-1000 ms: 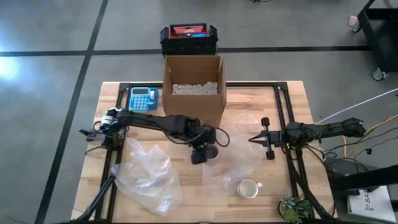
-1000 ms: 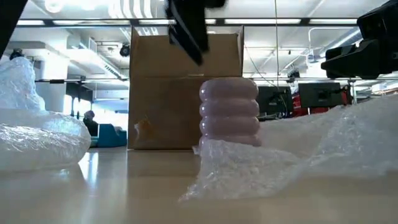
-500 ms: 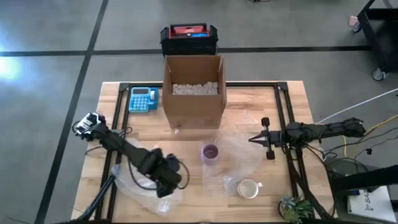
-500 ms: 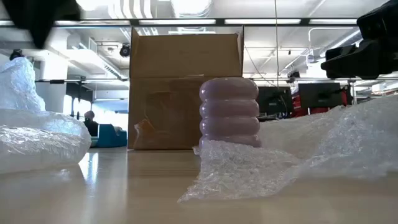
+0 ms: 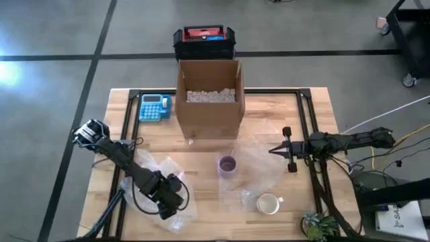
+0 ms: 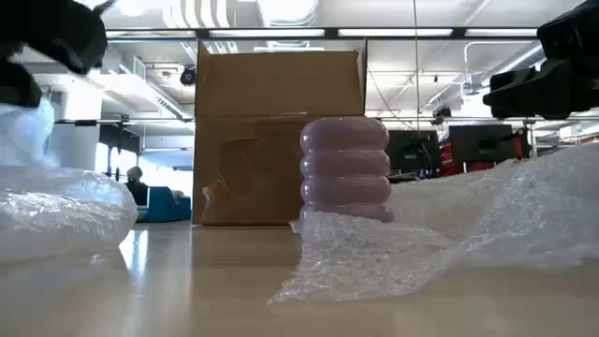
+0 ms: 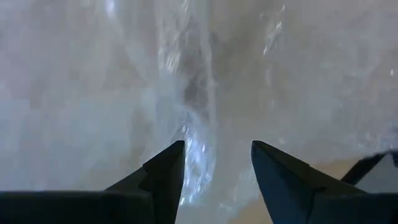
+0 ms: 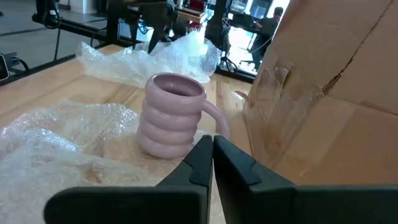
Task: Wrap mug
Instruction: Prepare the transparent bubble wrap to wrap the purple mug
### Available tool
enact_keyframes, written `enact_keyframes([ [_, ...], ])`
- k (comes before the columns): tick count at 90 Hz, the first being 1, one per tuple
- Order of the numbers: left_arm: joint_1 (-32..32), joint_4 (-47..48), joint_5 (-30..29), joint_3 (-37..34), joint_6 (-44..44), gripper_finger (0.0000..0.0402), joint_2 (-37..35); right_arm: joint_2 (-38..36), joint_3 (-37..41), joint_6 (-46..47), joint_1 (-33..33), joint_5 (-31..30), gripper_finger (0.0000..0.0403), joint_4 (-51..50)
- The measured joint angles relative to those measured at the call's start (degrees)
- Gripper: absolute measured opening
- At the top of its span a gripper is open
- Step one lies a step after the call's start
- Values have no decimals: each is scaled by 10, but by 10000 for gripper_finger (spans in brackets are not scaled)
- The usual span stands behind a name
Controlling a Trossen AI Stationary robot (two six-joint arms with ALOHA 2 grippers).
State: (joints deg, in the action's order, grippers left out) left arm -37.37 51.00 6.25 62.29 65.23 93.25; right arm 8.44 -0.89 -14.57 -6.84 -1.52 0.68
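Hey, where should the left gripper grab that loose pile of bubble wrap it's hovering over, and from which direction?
Probably from straight above, pinching the raised fold of the bubble wrap pile that runs between the open fingers of the left gripper. That ridge stands up from the crumpled sheet, so it looks thin enough to close on, whereas the flatter parts lie against the table and offer no edge.

You had a pale, varnished wooden table [image 5: 269, 111] with a soft sheen, framed by matt black metal rails [image 5: 304, 117]. The ribbed pink mug [image 8: 171, 116] looked like smooth, glossy ceramic. Clear, crinkled bubble wrap [image 6: 487, 229] lay under it, dimpled and shiny; a second bubble wrap sheet [image 5: 151, 178] glistened at the near left. The cardboard box [image 5: 209, 99] was matt brown and creased, holding white packing peanuts [image 5: 211, 96].
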Motion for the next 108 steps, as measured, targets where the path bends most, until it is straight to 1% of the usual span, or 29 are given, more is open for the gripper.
enact_keyframes([
  [5, 1, -25, -2, -23, 5, 179, 0, 0, 0, 0, 0, 0, 0, 0],
  [11, 3, -31, -2, -46, 15, 178, 2, 0, 0, 0, 0, 0, 0, 0],
  [18, 3, -45, 7, -65, 19, 159, 3, 0, 0, 0, 0, 0, 0, 0],
  [24, 4, -51, 7, -67, 19, 122, 3, 0, 0, 0, 0, 0, 0, 0],
  [34, 6, -54, 7, -44, 3, 30, 2, 0, 0, 0, 0, 0, 0, 0],
  [38, 7, -55, 5, -29, -3, 14, -3, 0, 0, 0, 0, 0, 0, 0],
  [48, 12, -49, -16, 18, -14, 10, -13, 0, 0, 0, 0, 0, 0, 0],
  [59, 22, -42, -57, 85, -44, 3, -24, 0, 0, 0, 0, 0, 0, 0],
  [72, 41, -34, -111, 167, -123, 1, -25, 0, 0, 0, 0, 0, 0, 0],
  [87, 62, -25, -141, 227, -191, 1, -25, 0, 0, 0, 0, 0, 0, 0],
  [99, 63, 16, -180, 282, -204, 0, -27, 0, 0, 0, 0, 0, 0, 0],
  [108, 59, 73, -217, 322, -190, 0, -32, 0, 0, 0, 0, 0, 0, 0],
])
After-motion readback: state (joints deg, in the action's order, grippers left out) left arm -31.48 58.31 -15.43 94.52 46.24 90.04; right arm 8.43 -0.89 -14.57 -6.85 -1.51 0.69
